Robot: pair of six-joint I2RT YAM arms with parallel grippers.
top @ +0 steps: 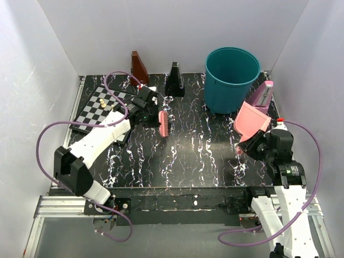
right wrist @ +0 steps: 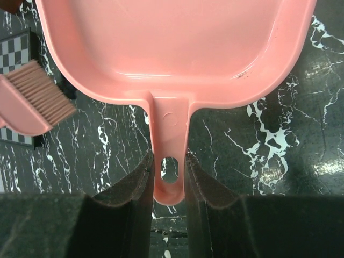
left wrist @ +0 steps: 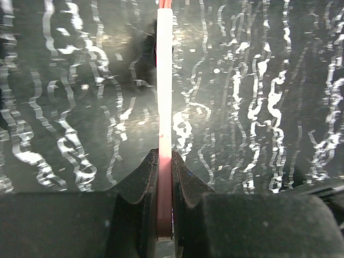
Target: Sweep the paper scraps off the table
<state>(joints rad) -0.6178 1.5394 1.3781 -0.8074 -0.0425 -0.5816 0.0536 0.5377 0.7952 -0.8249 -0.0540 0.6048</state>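
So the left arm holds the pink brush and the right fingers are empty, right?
No: the right fingers are not empty, they clamp the pink dustpan by its handle, as the right wrist view shows. The left fingers do hold the pink brush.

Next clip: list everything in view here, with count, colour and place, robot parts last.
table: one, black with white veins, under everything
chessboard: one, black-and-white, back left
chess pieces: at least two, pale gold, on chessboard
brown wedge: one, back edge, left of centre
black wedge: one, back centre
bucket: one, teal, back right
magenta object: one, right of bucket, unclear
brush: one, pink, centre-left
dustpan: one, pink, right, looks empty
paper scraps: none seen
left gripper: clamped on brush
right gripper: clamped on dustpan handle
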